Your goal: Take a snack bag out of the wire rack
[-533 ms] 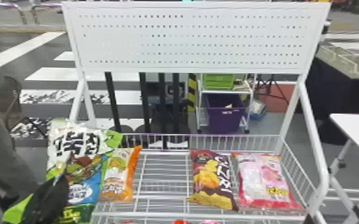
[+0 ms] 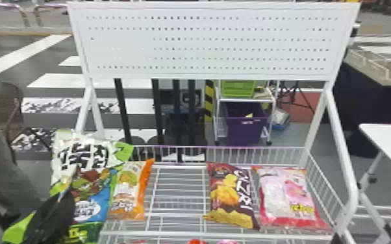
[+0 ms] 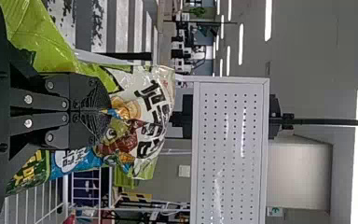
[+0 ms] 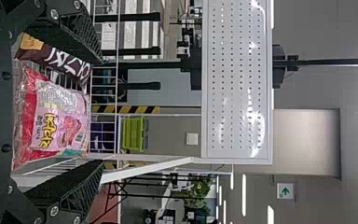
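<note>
Hardly any shift vs a moment ago: the big glossy white-lime-blue plastic snack bag (image 2: pixel 86 155) is still at the L end of the white wire rack (image 2: pixel 159 233), pinched btwn the closed, ridged black L fingers (image 3: pixel 88 95). Grip prob. OK; can't tell if its base is clear, so lift-out may need finishing. R fingers (image 4: pixel 72 39) wide apart, empty. Film crinkly, pillow-shaped; rack stiff, thin bars.
</note>
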{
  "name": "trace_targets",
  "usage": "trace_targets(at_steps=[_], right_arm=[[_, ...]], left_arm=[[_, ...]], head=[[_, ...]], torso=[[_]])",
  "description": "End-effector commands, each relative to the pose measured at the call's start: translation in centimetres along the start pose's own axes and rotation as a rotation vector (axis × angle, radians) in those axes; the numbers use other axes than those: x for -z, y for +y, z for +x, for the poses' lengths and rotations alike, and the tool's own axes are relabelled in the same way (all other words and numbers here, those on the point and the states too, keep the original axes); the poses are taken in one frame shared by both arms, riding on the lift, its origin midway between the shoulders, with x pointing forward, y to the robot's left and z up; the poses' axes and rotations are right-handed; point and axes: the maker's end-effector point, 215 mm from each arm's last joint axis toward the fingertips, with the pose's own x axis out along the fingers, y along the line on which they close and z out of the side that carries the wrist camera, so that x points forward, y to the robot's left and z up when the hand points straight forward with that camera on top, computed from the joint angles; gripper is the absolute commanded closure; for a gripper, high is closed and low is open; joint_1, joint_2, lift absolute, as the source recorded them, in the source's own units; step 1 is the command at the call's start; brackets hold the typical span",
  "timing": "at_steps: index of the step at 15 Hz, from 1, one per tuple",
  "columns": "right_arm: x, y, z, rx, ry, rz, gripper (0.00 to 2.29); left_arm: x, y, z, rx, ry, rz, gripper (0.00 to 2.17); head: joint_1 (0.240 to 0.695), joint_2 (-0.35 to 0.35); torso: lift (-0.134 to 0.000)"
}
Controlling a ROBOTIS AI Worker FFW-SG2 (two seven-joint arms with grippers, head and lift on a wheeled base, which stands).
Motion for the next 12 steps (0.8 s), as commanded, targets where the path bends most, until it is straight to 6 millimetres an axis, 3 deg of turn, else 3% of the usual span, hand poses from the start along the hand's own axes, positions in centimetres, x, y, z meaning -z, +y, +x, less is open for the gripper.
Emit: trace_targets(at_steps=[1, 4, 7, 9, 12], right_arm=[[0.1, 0.0, 0.2, 0.000, -0.002, -0.004, 0.15], [3.3, 0.4, 3.5, -0.022, 0.029, 0.016, 0.15], [7.8, 4.1, 9.7, -0.117, 0.111, 0.019, 0.15], [10.0, 7.0, 14.1, -0.171, 0.161, 0.008, 0.15], [12.8, 9.8, 19.1, -0.223, 0.244, 0.015, 0.15]], left_arm=[[0.0, -0.1, 0.0, 0.002, 0.001, 0.000, 2.07], [0.0, -0.2, 0.0, 0.004, -0.001, 0.001, 2.07], [0.0, -0.3, 0.1, 0.006, -0.001, -0.003, 2.07], [0.2, -0.3, 0.0, 0.004, 0.002, -0.006, 2.07], [0.6, -0.2, 0.1, 0.000, 0.008, -0.004, 2.07]], head=[[0.499, 0.000], [0.499, 0.000], [0.499, 0.000], [0.499, 0.000], [0.499, 0.000]], torso=[[0.000], [0.000], [0.000], [0.000], [0.000]])
